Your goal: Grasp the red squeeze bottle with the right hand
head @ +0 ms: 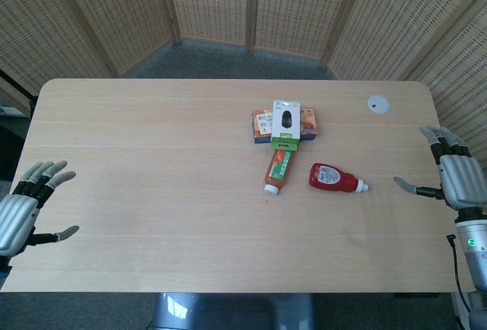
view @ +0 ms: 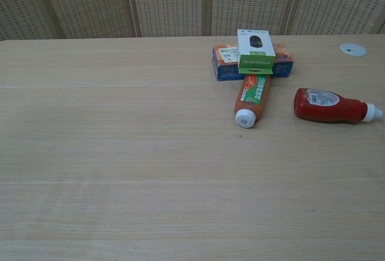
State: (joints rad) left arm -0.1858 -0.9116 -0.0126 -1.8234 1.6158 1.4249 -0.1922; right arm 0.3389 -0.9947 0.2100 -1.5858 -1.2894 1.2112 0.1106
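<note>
The red squeeze bottle (head: 335,179) (view: 329,106) lies on its side right of the table's middle, white cap pointing right. My right hand (head: 450,174) hovers at the table's right edge, fingers spread and empty, a short way right of the bottle's cap. At the left edge my left hand (head: 27,208) also holds nothing, fingers apart. Neither hand shows in the chest view.
An orange bottle (head: 278,170) (view: 251,97) with a white cap lies just left of the red one. Behind it a white-and-green mouse box (head: 286,124) (view: 255,50) rests on a blue-and-orange packet (head: 304,125) (view: 225,62). A white disc (head: 378,103) (view: 352,49) sits at the back right.
</note>
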